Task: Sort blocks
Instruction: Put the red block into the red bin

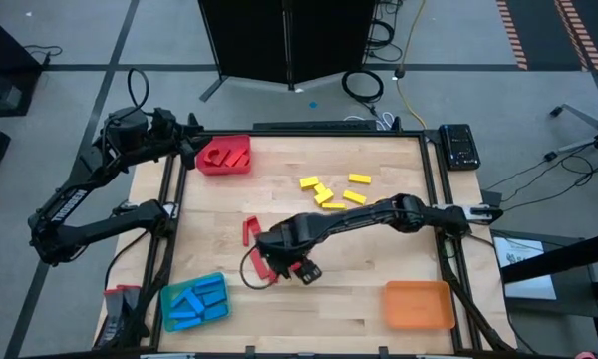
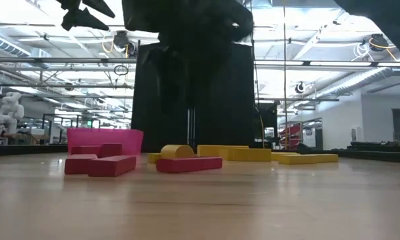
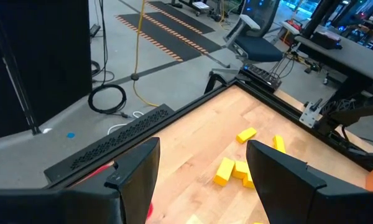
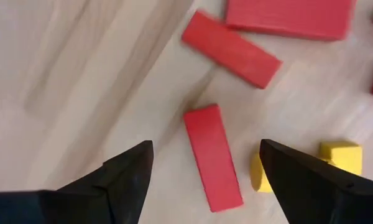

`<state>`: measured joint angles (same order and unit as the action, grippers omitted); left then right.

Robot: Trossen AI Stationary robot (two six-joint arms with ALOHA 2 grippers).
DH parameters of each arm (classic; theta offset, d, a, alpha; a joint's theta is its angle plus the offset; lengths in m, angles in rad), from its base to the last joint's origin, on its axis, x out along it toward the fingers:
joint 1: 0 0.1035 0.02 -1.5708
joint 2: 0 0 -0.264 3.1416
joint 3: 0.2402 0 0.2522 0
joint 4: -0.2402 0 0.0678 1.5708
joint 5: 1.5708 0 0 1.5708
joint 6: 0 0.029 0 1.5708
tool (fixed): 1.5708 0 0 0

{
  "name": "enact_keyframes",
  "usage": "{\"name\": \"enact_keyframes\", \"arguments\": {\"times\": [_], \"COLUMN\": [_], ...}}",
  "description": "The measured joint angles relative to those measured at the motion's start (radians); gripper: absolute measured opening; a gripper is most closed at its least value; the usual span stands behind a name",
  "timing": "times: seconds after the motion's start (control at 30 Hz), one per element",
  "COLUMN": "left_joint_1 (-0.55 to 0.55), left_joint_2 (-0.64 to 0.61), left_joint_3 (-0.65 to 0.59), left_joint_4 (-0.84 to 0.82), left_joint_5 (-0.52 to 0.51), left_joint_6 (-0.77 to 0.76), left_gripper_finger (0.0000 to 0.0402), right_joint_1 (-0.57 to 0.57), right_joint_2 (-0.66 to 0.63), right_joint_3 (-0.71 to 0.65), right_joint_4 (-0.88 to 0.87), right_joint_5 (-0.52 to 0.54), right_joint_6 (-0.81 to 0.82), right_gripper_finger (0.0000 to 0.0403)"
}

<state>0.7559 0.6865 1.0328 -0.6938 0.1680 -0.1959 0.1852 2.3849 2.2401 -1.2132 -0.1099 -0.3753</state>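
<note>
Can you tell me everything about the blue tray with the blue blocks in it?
The blue tray is a shallow, light-blue, plastic-looking rectangle with a low rim and rounded corners. It lies flat on the wooden table at the near left corner, slightly turned. Several blue blocks lie jumbled inside. No gripper touches it.

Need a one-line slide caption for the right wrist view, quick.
Right gripper, jaws open, poised above a loose red block on the wooden table.
</note>
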Motion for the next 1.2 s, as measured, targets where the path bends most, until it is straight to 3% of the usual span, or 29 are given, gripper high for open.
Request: {"name": "enact_keyframes", "arguments": {"times": [0.13, 0.5, 0.63, 0.77, 0.9, 1.07, 1.2], "left_joint_1": [0.000, 0.000, 0.000, 0.000, 0.000, 0.000, 0.000], "left_joint_2": [0.000, 0.000, 0.000, 0.000, 0.000, 0.000, 0.000], "left_joint_3": [0.000, 0.000, 0.000, 0.000, 0.000, 0.000, 0.000], "left_joint_4": [-0.001, -0.004, -0.004, -0.005, -0.005, -0.005, -0.004], "left_joint_5": [0.000, 0.000, 0.000, -0.001, -0.001, -0.001, -0.001], "left_joint_6": [0.000, 0.001, 0.002, 0.002, 0.002, 0.003, 0.003], "left_gripper_finger": [0.0246, 0.0246, 0.0246, 0.0246, 0.0246, 0.0246, 0.0246], "right_joint_1": [0.019, 0.017, 0.017, 0.020, 0.018, 0.017, 0.001], "right_joint_2": [0.003, 0.007, -0.001, -0.006, -0.004, 0.004, 0.018], "right_joint_3": [-0.001, -0.207, -0.289, -0.336, -0.332, -0.266, -0.128], "right_joint_4": [0.003, 0.146, 0.162, 0.179, 0.178, 0.156, 0.168], "right_joint_5": [0.037, 0.034, 0.045, 0.095, 0.107, 0.108, 0.156], "right_joint_6": [-0.127, -0.091, -0.065, -0.022, 0.020, 0.082, 0.125], "right_gripper_finger": [0.0293, 0.0286, 0.0256, 0.0194, 0.0107, 0.0106, 0.0106]}}
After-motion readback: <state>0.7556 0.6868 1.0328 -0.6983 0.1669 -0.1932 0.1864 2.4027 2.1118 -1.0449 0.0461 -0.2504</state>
